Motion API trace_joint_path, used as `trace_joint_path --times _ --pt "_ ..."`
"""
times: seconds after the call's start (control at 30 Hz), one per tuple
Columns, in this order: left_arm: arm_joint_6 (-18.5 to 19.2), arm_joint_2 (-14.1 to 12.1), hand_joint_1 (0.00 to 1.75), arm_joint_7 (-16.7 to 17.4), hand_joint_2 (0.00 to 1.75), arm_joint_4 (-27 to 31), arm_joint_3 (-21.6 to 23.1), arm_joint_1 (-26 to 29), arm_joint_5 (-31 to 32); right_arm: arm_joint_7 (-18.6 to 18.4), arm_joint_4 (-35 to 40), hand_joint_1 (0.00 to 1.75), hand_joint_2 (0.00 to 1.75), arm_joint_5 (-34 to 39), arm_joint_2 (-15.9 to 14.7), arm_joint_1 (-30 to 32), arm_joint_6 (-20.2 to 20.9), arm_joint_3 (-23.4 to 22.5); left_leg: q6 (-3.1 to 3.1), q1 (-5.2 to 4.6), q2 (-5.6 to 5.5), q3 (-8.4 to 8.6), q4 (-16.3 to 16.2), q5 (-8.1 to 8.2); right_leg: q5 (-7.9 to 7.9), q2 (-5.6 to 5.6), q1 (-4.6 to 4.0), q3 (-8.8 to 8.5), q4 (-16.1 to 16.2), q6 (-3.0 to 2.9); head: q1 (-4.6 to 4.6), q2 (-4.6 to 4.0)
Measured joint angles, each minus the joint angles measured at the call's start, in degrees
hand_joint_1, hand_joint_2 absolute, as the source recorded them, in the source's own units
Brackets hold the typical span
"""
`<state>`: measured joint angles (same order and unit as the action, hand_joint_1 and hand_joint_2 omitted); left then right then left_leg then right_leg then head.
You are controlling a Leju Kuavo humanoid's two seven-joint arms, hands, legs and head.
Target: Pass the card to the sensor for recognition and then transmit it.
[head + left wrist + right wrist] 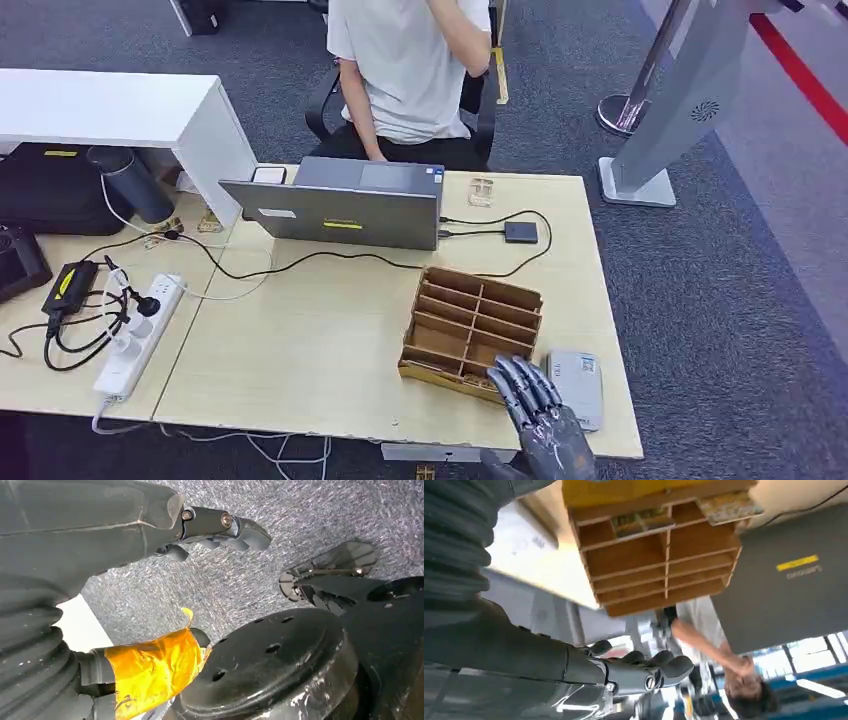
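- The desk (300, 340) carries everything. A person (410, 60) sits at its far edge behind a grey laptop (340, 210).
- The laptop lid has a yellow sticker with a line of print beside it. The print is too blurred for me to read.
- A wooden divided box (470, 320) stands near the desk's front edge, right of the middle. In the right wrist view, cards (641, 520) lie in the compartments at the robot's end of the box.
- A flat grey device (578, 385) lies just beside the box at the desk's front right corner. It has a label too small to read. I take it for the sensor, though the small black unit (520, 232) cabled to the laptop could be the sensor instead.
- The right hand (535, 405) hovers over the near right corner of the box, fingers stretched and apart, holding nothing.
- The left hand (200, 525) hangs over the carpet, also holding nothing. Its thumb is wrapped in yellow tape.
- My guess is that the card pick is the step in hand and no card is held yet. The next move calls for the fingers to dip into a near compartment and pinch one thin card without shoving the box.
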<state>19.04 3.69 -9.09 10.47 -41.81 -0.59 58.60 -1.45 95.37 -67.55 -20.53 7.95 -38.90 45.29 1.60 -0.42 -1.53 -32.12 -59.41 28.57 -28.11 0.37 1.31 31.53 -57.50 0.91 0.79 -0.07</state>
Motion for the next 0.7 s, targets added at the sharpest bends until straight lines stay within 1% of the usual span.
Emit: trace_joint_path --times 0.07,0.13,0.2,0.4,0.7 --pt "0.0 0.11 0.0 0.17 1.75 0.0 0.0 -0.06 0.2 -2.87 -0.68 0.0 1.75 -8.3 0.92 0.02 -0.31 -0.3 0.0 0.0 0.0 0.0 0.0 0.0 0.0 0.0 0.0 0.0 0.0 0.0 0.0 0.0" --pt "0.0 0.18 0.0 0.28 1.75 0.0 0.0 -0.22 0.31 -3.99 -1.34 0.0 1.75 -11.18 1.68 0.02 -0.44 -0.78 0.0 0.0 0.0 -0.01 0.0 0.0 0.0 0.0 0.0 0.0 0.0 0.0 -0.02 0.0" --pt "0.04 0.22 0.0 0.31 1.75 0.0 0.0 -0.39 0.48 -4.67 -1.78 0.0 1.75 -12.39 2.34 0.02 -0.44 -1.18 0.0 0.0 0.0 -0.01 0.0 0.0 0.0 0.0 0.0 0.0 0.0 0.0 -0.02 0.0" --pt "-0.02 0.46 0.0 0.31 1.75 0.0 0.0 -0.56 0.53 -5.04 -3.41 0.0 1.75 -12.95 4.44 -0.03 -0.44 -2.71 0.0 0.0 0.0 -0.01 0.0 0.0 0.0 0.0 0.0 0.0 -0.01 0.0 0.0 0.0" --pt "0.0 0.46 0.0 0.33 1.75 0.0 0.0 -0.64 0.7 -4.04 -5.2 0.0 1.75 -11.49 6.19 -0.22 -0.44 -3.71 0.0 0.0 0.0 -0.01 0.0 0.0 0.0 0.0 0.0 0.0 0.0 0.0 0.0 0.0"
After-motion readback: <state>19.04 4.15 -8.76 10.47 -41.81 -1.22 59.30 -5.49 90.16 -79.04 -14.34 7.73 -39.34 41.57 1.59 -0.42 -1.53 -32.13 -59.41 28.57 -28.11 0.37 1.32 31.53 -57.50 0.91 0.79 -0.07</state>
